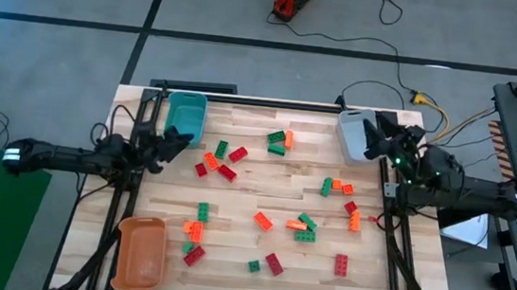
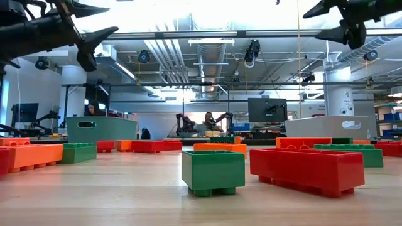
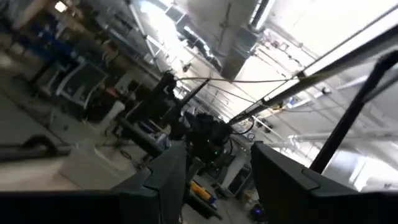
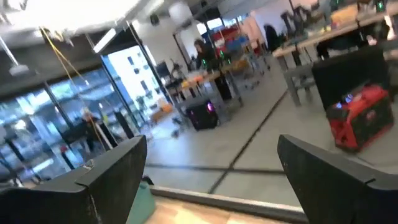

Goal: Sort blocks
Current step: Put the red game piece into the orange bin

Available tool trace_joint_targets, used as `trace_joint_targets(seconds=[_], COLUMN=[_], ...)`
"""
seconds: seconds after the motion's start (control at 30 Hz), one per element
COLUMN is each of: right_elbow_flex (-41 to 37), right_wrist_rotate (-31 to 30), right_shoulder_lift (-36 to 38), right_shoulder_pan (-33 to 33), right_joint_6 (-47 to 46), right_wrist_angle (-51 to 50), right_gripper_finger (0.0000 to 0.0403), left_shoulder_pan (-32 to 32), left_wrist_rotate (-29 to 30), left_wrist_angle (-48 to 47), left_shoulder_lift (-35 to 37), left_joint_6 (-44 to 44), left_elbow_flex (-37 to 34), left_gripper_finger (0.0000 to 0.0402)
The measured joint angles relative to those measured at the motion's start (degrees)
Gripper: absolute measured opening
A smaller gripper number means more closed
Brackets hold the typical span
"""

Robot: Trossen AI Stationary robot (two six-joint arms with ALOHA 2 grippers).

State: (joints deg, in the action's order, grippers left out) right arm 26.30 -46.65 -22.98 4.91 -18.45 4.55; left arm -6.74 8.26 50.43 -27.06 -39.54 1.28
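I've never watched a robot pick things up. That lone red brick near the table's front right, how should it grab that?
Probably from straight above, the right gripper closing across the narrow width of the red brick. It lies flat and apart from the others, so fingers fit down both long sides.

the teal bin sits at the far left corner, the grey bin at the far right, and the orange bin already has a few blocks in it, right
Not quite. In the high view the orange rectangular plastic bin holds nothing; the small studded plastic blocks all lie on the wooden table. The teal plastic bin and grey plastic bin are placed as you say.
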Motion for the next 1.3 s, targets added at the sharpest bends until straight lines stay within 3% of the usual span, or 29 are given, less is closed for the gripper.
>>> trace_joint_targets(seconds=[0.17,0.33,0.53,0.7,0.87,1.3], right_elbow_flex=[6.5,9.1,9.1,10.3,11.5,12.7], right_wrist_rotate=[-6.7,-14.9,-14.6,-14.4,-14.2,-11.2], right_shoulder_lift=[-7.0,-13.2,-17.8,-19.6,-20.3,-18.6], right_shoulder_pan=[0.1,1.3,4.1,5.2,6.0,6.1], right_joint_6=[-0.1,-2.5,-9.1,-7.2,-0.8,2.0], right_wrist_angle=[-7.7,-14.5,-15.2,-14.9,-15.1,-15.0], right_gripper_finger=[0.0354,0.0354,0.0354,0.0354,0.0354,0.0354], left_shoulder_pan=[0.0,-0.1,-0.1,-0.1,-0.1,-0.1], left_wrist_rotate=[0.6,0.7,2.4,5.9,6.2,6.2], left_wrist_angle=[-5.0,-26.9,-57.2,-71.6,-76.0,-75.9], left_shoulder_lift=[-0.9,-2.1,-4.2,-6.8,-9.7,-16.0], left_joint_6=[2.7,10.8,17.1,23.7,26.0,26.9], left_elbow_flex=[1.9,10.1,26.9,38.4,41.3,37.4], left_gripper_finger=[0.0158,0.0158,0.0158,0.0158,0.0158,0.0158])
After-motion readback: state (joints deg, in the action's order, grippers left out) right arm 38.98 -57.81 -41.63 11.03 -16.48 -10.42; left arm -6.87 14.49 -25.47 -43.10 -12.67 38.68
